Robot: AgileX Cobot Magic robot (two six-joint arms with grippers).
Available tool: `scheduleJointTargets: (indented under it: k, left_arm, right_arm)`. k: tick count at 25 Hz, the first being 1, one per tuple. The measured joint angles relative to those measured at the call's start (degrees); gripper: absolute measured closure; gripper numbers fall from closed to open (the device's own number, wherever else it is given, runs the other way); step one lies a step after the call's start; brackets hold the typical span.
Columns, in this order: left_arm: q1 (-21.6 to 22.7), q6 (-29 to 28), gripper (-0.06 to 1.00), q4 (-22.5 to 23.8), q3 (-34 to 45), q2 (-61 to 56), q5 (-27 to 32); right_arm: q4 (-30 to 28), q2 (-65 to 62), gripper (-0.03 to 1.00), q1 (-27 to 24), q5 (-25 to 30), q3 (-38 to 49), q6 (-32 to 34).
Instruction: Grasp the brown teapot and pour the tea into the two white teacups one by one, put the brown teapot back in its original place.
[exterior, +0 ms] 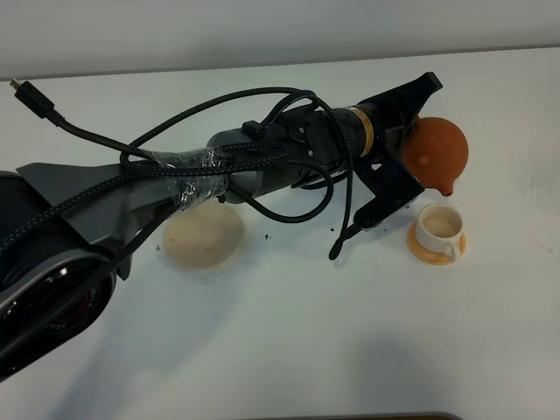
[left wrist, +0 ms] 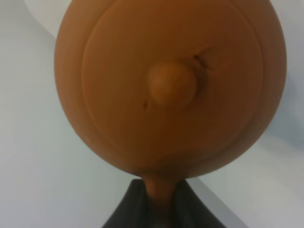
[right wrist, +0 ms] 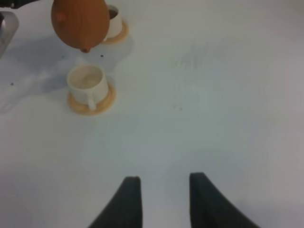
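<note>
My left gripper [exterior: 406, 147] is shut on the stubby handle of the brown teapot [exterior: 435, 150] and holds it in the air. The pot is tipped, spout down, just above one white teacup [exterior: 437, 226] on its orange saucer [exterior: 436, 251]. The left wrist view is filled by the teapot [left wrist: 166, 85], lid and knob facing the camera, its handle pinched in the left gripper [left wrist: 160, 199]. In the right wrist view the teapot [right wrist: 80, 21] hangs over the near teacup [right wrist: 86, 83]; the other teacup [right wrist: 115, 23], partly hidden behind the pot, shows dark tea. My right gripper [right wrist: 164, 199] is open over bare table.
The round beige coaster [exterior: 204, 236] lies bare on the white table [exterior: 289, 350], left of the cups and partly under the left arm. The arm's cables [exterior: 262, 153] loop above it. A few dark specks dot the table near the coaster.
</note>
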Motion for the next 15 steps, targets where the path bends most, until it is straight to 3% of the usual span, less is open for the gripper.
scheduleJointTargets:
  k: [15]
  left_arm:
    - [0.0, 0.04, 0.83, 7.8, 0.05, 1.43, -2.07]
  right_arm:
    - [0.0, 0.0, 0.73, 0.0, 0.0, 0.0, 0.0]
